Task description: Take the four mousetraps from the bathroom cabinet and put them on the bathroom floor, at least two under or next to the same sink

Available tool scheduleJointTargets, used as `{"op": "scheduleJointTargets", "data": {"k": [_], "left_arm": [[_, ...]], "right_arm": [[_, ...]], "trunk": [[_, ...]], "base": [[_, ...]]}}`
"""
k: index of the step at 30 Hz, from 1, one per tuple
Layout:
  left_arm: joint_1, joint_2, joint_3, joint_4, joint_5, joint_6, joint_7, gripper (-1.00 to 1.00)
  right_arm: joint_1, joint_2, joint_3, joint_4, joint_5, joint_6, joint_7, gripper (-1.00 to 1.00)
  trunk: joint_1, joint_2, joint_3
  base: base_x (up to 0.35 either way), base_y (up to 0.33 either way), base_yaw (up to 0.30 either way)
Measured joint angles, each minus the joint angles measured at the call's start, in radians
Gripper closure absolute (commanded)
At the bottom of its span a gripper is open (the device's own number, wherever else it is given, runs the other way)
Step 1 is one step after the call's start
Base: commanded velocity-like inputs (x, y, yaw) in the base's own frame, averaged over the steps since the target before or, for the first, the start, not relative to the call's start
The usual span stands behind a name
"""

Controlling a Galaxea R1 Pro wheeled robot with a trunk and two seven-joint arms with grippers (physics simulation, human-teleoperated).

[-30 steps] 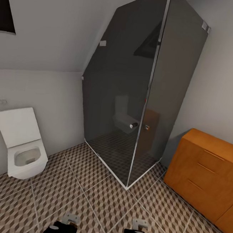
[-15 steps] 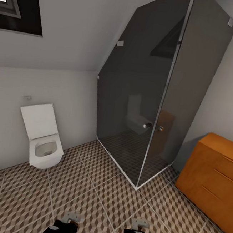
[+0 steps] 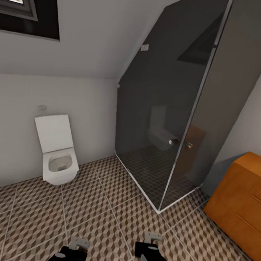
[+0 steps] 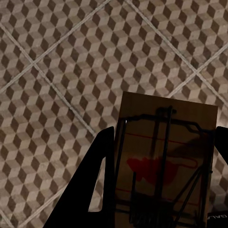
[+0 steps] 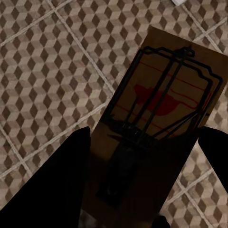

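Each of my grippers is shut on one mousetrap, a tan board with dark wire and a red spot. The left wrist view has one mousetrap (image 4: 166, 156) between the black fingers (image 4: 95, 190) of my left gripper (image 4: 159, 190), above the bathroom floor (image 4: 57, 71). My right gripper (image 5: 142, 166) holds the other mousetrap (image 5: 164, 107) the same way. In the head view, both grippers, left (image 3: 75, 251) and right (image 3: 147, 249), hang low over the cube-patterned bathroom floor (image 3: 98, 207). The orange-brown cabinet (image 3: 242, 198) stands at the right edge. The sink is out of view.
A white toilet (image 3: 57, 159) with its lid up hangs on the left wall. A dark glass shower enclosure (image 3: 176, 111) fills the corner ahead, its near corner post reaching the floor at mid-right. A window (image 3: 23, 2) sits top left. Open tiles lie between toilet and shower.
The camera has turned left, so toilet, shower and cabinet slid right in the picture. My right gripper sits a little higher and further left, with more of its arm showing.
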Motion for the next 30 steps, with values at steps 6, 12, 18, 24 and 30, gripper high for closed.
{"op": "scheduleJointTargets", "data": {"k": [6,12,18,24,30], "left_arm": [[0.0,0.0,0.0,0.0,0.0,0.0,0.0,1.0],[0.0,0.0,0.0,0.0,0.0,0.0,0.0,1.0],[0.0,0.0,0.0,0.0,0.0,0.0,0.0,1.0],[0.0,0.0,0.0,0.0,-0.001,0.0,0.0,1.0],[0.0,0.0,0.0,0.0,-0.001,0.0,0.0,1.0]], "right_arm": [[0.0,0.001,0.02,-0.035,0.0,0.012,0.001,1.0],[0.0,0.001,0.032,-0.043,-0.001,0.013,0.001,1.0],[0.0,0.001,0.035,-0.045,-0.001,0.014,0.001,1.0],[0.0,0.002,0.038,-0.044,-0.001,0.014,0.002,1.0],[0.0,0.001,0.045,-0.042,-0.002,0.014,0.003,1.0]], "trunk": [[0.0,0.0,-0.003],[0.0,0.0,-0.005],[0.0,0.0,-0.006],[0.0,0.0,-0.006],[0.0,0.0,-0.005]], "base": [[0.0,0.0,0.004],[-0.001,0.0,0.071],[-0.076,0.001,0.216],[-0.185,0.053,0.264],[-0.224,0.089,0.276]]}}
